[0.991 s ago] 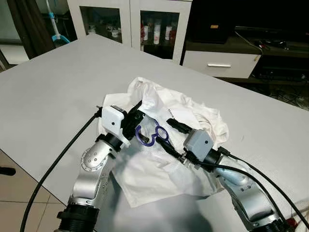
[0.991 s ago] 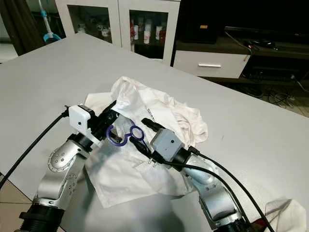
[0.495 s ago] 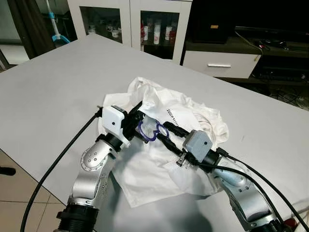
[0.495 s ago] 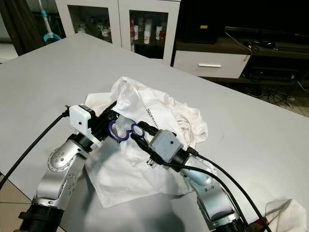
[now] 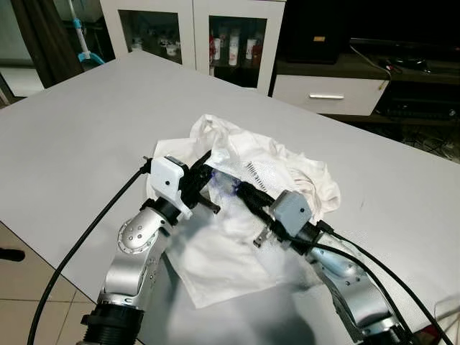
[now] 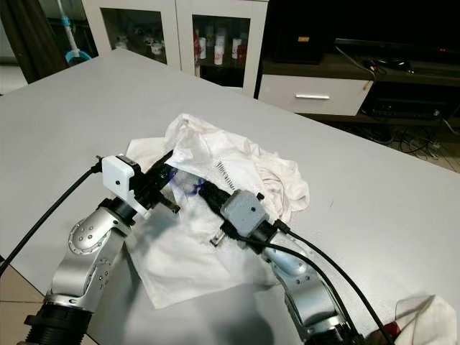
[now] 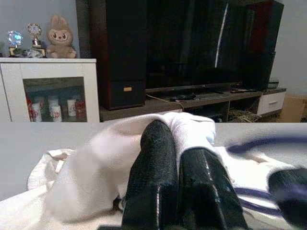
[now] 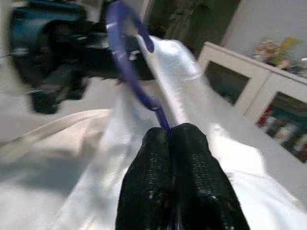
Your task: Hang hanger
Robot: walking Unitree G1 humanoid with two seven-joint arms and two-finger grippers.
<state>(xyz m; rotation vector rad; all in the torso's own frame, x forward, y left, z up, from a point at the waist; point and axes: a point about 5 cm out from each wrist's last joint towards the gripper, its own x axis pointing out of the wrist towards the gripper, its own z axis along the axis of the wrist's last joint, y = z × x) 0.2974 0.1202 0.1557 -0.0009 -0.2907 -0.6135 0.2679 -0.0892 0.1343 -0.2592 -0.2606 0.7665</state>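
Note:
A crumpled white shirt [image 5: 287,169] lies on the grey table [image 5: 86,122]. My left gripper [image 5: 206,175] is shut on a fold of the shirt at its near left side, and in the left wrist view its fingers [image 7: 154,167] press together against white cloth. My right gripper [image 5: 242,189] is shut on a thin blue hanger [image 8: 125,62]. The hanger [image 6: 188,188] reaches toward the left gripper [image 8: 48,52] and shows as a blurred blue streak partly under the lifted fabric. The two grippers are nearly touching.
Behind the table stand a white glass-door cabinet [image 5: 194,32] and a dark TV stand with a white drawer [image 5: 327,95]. Black cables [image 5: 79,248] trail from both wrists over the table's near edge. Another white cloth [image 6: 425,316] lies at the near right.
My right gripper has shut on the hanger, whose blue loops have slid from open view in under the shirt fabric. The left gripper has kept its place on the cloth.

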